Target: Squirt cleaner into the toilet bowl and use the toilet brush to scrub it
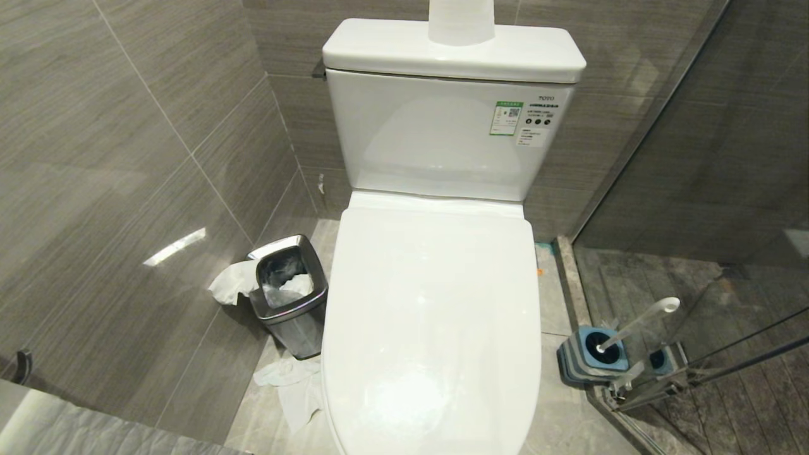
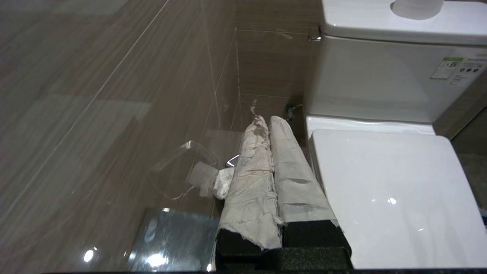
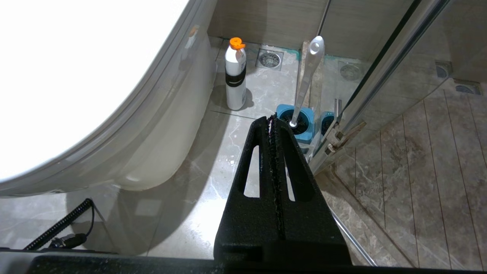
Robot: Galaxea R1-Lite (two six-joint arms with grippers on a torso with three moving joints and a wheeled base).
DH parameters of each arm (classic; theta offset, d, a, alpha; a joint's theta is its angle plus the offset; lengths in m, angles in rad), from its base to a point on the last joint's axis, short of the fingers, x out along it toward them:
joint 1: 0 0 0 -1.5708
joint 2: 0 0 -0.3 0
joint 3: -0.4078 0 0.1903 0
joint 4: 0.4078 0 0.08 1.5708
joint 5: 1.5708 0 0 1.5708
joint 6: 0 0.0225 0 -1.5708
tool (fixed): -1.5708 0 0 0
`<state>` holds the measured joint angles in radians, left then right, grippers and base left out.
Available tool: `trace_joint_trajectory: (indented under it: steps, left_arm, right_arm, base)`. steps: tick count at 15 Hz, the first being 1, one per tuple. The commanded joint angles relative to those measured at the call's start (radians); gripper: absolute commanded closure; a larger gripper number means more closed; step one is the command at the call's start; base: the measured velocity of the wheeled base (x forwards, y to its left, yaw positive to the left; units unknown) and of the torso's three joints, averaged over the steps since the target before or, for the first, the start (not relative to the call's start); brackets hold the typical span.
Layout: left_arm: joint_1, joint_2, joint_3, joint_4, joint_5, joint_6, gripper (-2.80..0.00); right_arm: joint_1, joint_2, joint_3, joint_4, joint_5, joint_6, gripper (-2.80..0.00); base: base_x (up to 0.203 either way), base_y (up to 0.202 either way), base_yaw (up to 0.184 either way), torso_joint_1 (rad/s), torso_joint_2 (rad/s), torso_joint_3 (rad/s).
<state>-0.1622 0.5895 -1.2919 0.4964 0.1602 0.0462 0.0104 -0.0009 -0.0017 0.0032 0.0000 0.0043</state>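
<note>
Toilet lid [image 1: 433, 316] down, covering bowl. Left gripper [image 2: 272, 121] closed, empty, paper-wrapped fingers beside lid's left edge, nearer. Right gripper [image 3: 271, 121] closed, empty. Toilet brush [image 1: 632, 328] stands right of lid, handle leaning.

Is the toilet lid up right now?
No. In the head view the white lid lies flat and closed over the toilet bowl, below the tank.

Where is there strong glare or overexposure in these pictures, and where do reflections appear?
Right wrist view: the toilet bowl is blown out to plain white. Head view: soft glare on the closed lid; the glass panel mirrors the toilet brush. Left wrist view: the glossy wall tiles reflect the waste bin.
</note>
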Motion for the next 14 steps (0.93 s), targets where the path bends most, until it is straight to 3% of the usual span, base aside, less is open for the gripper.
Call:
trace_joint_trajectory:
  steps: [1, 7, 11, 14]
  left_arm:
    - [0.052, -0.175, 0.132, 0.000, -0.002, -0.001, 0.00]
    - [0.149, -0.444, 0.439, -0.001, -0.020, -0.033, 0.00]
    - [0.160, -0.587, 0.590, -0.017, -0.035, 0.005, 0.00]
    - [0.161, -0.589, 0.711, -0.186, -0.041, 0.046, 0.00]
  right_arm:
    - [0.000, 0.001, 0.000, 0.000, 0.000, 0.000, 0.00]
    - [0.000, 0.001, 0.000, 0.000, 0.000, 0.000, 0.00]
    - [0.000, 0.001, 0.000, 0.000, 0.000, 0.000, 0.00]
    - [0.000, 0.001, 0.000, 0.000, 0.000, 0.000, 0.00]
  base:
    - [0.000, 0.000, 0.000, 0.000, 0.00, 0.000]
    - [0.000, 0.000, 0.000, 0.000, 0.00, 0.000]
    - [0.000, 0.000, 0.000, 0.000, 0.00, 0.000]
    - [0.000, 0.000, 0.000, 0.000, 0.00, 0.000]
